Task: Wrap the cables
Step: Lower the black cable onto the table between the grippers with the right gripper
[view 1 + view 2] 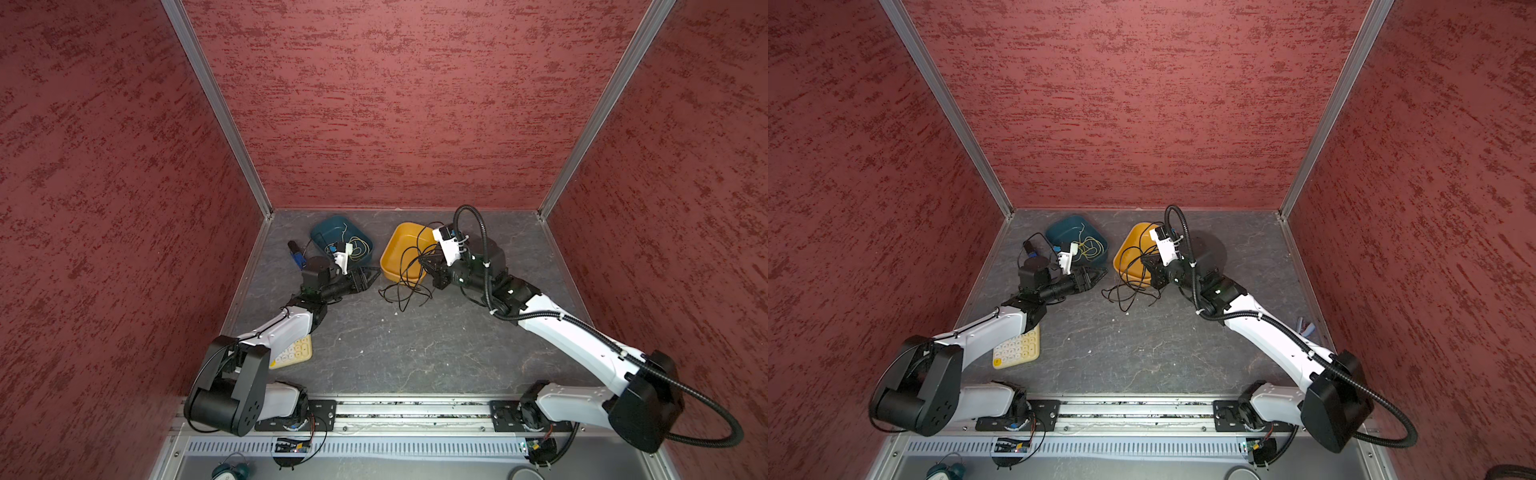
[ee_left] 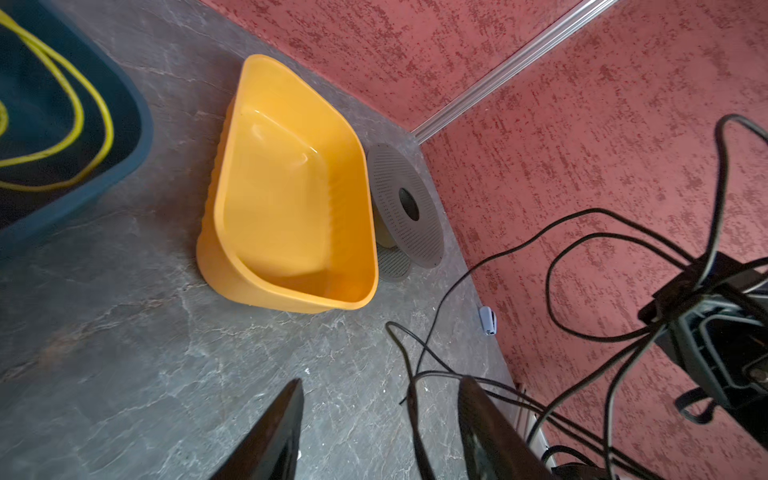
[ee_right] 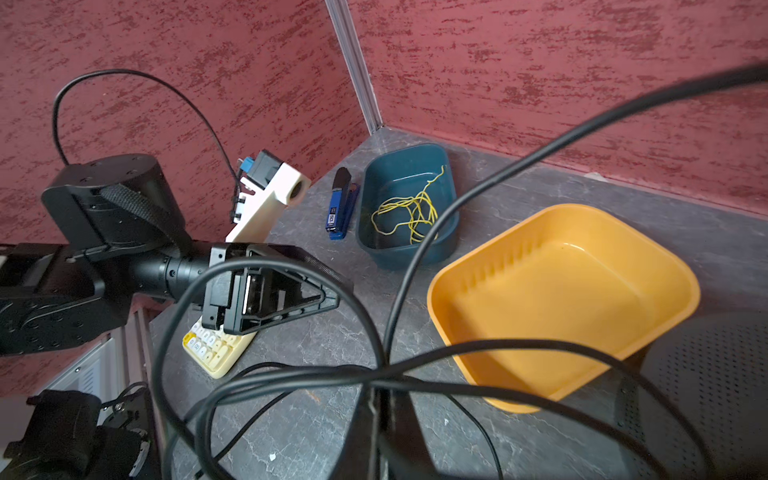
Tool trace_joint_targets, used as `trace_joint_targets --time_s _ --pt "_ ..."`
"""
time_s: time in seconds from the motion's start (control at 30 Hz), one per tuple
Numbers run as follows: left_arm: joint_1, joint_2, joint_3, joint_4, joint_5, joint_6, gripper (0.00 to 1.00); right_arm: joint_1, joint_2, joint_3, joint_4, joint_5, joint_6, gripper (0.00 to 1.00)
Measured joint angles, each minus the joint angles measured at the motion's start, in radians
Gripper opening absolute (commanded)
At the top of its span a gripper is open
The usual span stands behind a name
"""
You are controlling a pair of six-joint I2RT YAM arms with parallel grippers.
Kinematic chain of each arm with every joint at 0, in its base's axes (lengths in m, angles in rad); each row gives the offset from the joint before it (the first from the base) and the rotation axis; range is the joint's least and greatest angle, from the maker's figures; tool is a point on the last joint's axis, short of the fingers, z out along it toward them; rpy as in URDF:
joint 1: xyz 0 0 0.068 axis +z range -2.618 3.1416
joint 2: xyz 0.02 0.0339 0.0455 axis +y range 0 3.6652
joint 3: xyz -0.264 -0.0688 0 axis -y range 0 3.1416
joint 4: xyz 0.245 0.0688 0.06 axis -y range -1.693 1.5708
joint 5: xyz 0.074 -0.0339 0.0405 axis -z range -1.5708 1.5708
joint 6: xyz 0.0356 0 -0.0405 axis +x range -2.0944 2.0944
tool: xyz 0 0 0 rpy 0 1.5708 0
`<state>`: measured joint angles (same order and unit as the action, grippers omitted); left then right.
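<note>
At the far left of the grey table (image 1: 415,353), a blue and black stapler (image 1: 297,255) lies just beside the teal tray (image 1: 328,232). A loose tangle of yellow wire (image 1: 359,245) lies in that tray. Nearer the robot's base, a cream calculator (image 1: 295,353) lies flat, partly under the left arm.

The left gripper (image 1: 374,275) hovers in front of the teal tray, pointing across towards the right arm. Its jaws stand apart and it grips nothing. In the left wrist view, a strand of cable shows against the table between the two black fingers (image 2: 282,436). One strand of cable runs close to the other finger, and I cannot tell whether they touch.

The black cable (image 1: 401,291) sits between the two grippers in a loose bunch of loops. In both top views some loops cross the near edge of the yellow tray (image 1: 403,235), and the lower strands and ends trail onto the table in front of it.

The right gripper (image 1: 424,262) is clenched on the cable at the near right corner of the yellow tray. The right wrist view shows several strands gathered together at its fingertips (image 3: 376,376), with loops fanning out from there.

The left wrist view shows a grey perforated spool (image 2: 386,187) just beside the yellow tray, on its right-wall side.
</note>
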<state>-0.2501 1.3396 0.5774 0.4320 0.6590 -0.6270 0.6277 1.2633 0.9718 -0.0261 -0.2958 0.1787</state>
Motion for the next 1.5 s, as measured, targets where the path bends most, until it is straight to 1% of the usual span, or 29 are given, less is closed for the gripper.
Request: trace_joint_targets --time_s 0.13,0.3,0.37,0.47,0.57,0.67,0.9,1.0,1.13,1.17,1.2,1.23,1.33,1.4,1.5 --pt "-0.008 0.001 0.000 -0.003 0.020 -0.012 0.54 0.000 0.000 -0.048 0.054 -0.016 0.009 0.00" --pt "-0.013 -0.013 -0.003 -0.074 0.023 -0.011 0.53 0.000 0.000 -0.127 0.112 -0.015 0.036 0.00" --pt "-0.014 -0.026 -0.013 -0.105 0.023 -0.007 0.54 0.000 0.000 -0.154 0.129 -0.015 0.050 0.00" --pt "-0.019 -0.045 -0.039 -0.140 0.024 -0.004 0.59 0.000 0.000 -0.176 0.144 -0.014 0.063 0.00" --pt "-0.038 -0.053 -0.053 -0.174 0.029 0.011 0.61 0.000 0.000 -0.179 0.165 -0.006 0.077 0.00" --pt "-0.056 -0.065 -0.069 -0.192 0.034 0.034 0.61 0.000 0.000 -0.179 0.172 0.025 0.095 0.00" --pt "-0.097 -0.069 -0.089 -0.178 0.053 0.062 0.52 0.000 0.001 -0.178 0.156 0.103 0.152 0.00" --pt "-0.124 -0.052 -0.079 -0.168 0.060 0.063 0.52 0.000 0.011 -0.172 0.148 0.123 0.180 0.04" --pt "-0.144 -0.003 -0.068 -0.124 0.071 0.042 0.51 0.000 0.021 -0.171 0.132 0.167 0.215 0.05" --pt "-0.146 0.008 -0.067 -0.114 0.073 0.033 0.49 0.000 0.021 -0.172 0.132 0.179 0.225 0.07" --pt "-0.147 0.018 -0.067 -0.102 0.074 0.023 0.46 0.000 0.021 -0.174 0.133 0.192 0.233 0.10" --pt "-0.149 0.031 -0.066 -0.088 0.075 0.012 0.40 0.000 0.021 -0.177 0.134 0.201 0.241 0.16" --pt "-0.156 0.055 -0.063 -0.070 0.071 -0.011 0.20 0.000 0.021 -0.189 0.132 0.220 0.259 0.21" --pt "-0.160 0.060 -0.061 -0.065 0.069 -0.027 0.14 0.000 0.021 -0.190 0.128 0.224 0.265 0.27" --pt "-0.159 0.060 -0.051 -0.076 0.061 -0.031 0.07 0.000 0.021 -0.197 0.125 0.231 0.270 0.39"
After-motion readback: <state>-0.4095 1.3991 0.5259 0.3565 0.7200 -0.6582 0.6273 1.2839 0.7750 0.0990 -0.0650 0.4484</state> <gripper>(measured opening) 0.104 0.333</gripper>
